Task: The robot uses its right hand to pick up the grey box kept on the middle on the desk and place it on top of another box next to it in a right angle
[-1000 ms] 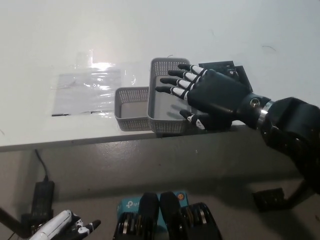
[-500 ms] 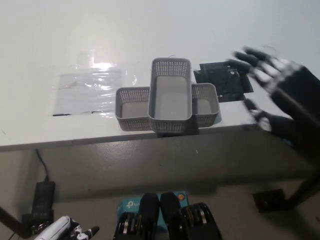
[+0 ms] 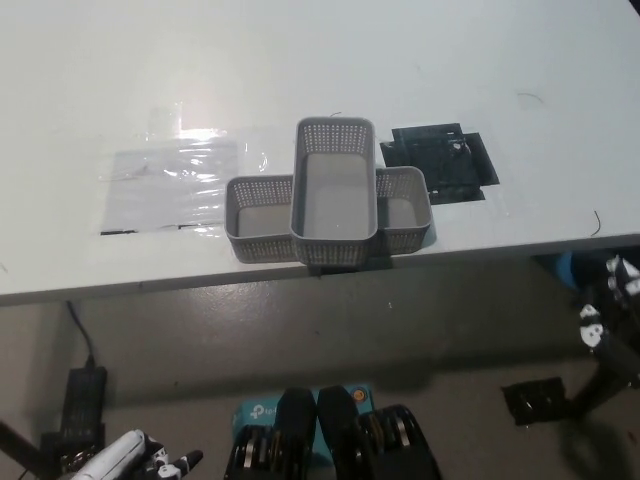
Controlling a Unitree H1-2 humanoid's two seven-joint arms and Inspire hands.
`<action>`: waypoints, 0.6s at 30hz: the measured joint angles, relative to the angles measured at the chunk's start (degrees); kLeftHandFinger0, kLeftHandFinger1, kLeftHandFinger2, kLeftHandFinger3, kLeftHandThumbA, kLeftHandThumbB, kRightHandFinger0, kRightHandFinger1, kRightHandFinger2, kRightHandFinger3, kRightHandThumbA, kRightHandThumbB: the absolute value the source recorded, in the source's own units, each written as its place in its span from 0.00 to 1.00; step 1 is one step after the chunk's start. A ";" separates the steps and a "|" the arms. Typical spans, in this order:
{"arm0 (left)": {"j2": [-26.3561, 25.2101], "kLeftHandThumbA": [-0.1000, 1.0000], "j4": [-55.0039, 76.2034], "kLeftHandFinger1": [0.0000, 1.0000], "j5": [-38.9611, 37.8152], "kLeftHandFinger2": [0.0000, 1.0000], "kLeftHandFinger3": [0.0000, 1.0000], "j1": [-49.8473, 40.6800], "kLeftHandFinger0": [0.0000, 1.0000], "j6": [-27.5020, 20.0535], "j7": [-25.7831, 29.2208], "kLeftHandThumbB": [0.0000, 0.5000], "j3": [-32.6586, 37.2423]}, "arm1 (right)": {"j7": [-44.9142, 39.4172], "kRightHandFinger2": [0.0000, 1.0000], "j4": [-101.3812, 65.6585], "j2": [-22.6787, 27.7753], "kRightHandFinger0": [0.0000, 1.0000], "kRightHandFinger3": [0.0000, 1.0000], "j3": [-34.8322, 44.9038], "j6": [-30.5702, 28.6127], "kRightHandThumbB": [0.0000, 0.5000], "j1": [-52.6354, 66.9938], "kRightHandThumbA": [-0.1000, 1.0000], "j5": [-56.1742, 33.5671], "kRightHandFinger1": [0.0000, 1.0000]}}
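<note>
The grey box (image 3: 335, 192) lies crosswise on top of the lower grey box (image 3: 262, 218), at a right angle to it, near the front edge of the white worktop (image 3: 420, 60). The lower box's 2 ends stick out to either side of it. No hand touches the grey box. The black right hand (image 3: 608, 318) is well apart from it, down below the worktop edge at the far right of the view; only part of it shows, so whether it is open cannot be told. The white left hand (image 3: 135, 462) rests far below and left of the grey box, at the bottom edge, its grip unclear. Beside the grey box's right lies a black mat (image 3: 441, 164); on its left, a clear plastic sheet (image 3: 170, 182).
</note>
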State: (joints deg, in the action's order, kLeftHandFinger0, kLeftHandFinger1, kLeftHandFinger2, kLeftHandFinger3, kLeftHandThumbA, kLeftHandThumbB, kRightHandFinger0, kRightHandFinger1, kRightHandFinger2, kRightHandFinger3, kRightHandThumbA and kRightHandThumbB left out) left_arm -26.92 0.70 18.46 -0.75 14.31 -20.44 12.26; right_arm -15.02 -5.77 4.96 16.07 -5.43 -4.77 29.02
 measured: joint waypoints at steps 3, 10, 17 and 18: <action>0.01 0.76 0.01 0.00 0.00 0.01 0.12 0.00 0.00 0.00 0.00 0.24 0.00 | 2.88 0.32 6.40 -4.13 0.09 0.73 3.16 -0.48 0.26 0.51 0.30 -3.09 0.19; 0.02 0.75 0.28 0.00 0.06 0.02 0.17 0.01 0.04 -0.02 0.02 0.24 -0.17 | 5.46 0.27 17.80 -5.39 0.01 0.63 3.89 1.62 0.25 1.63 0.46 -8.71 0.13; 0.03 0.77 0.33 0.01 0.18 0.02 0.14 0.35 0.01 -0.10 0.05 0.26 -0.18 | 5.17 0.25 17.90 0.34 0.06 0.56 -2.84 5.21 0.19 1.54 0.41 -9.36 0.14; 0.03 0.76 0.33 0.00 0.18 0.02 0.14 0.45 0.02 -0.11 0.04 0.25 -0.19 | 5.17 0.27 17.87 0.93 0.07 0.56 -3.90 5.83 0.20 1.54 0.40 -9.35 0.15</action>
State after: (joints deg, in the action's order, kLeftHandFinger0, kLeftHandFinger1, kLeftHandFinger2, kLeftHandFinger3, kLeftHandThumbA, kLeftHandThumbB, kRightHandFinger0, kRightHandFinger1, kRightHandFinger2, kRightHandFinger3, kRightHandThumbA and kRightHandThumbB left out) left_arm -26.89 1.04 18.64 -0.31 14.21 -20.39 12.08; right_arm -9.85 12.10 5.89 12.17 0.40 -3.24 19.67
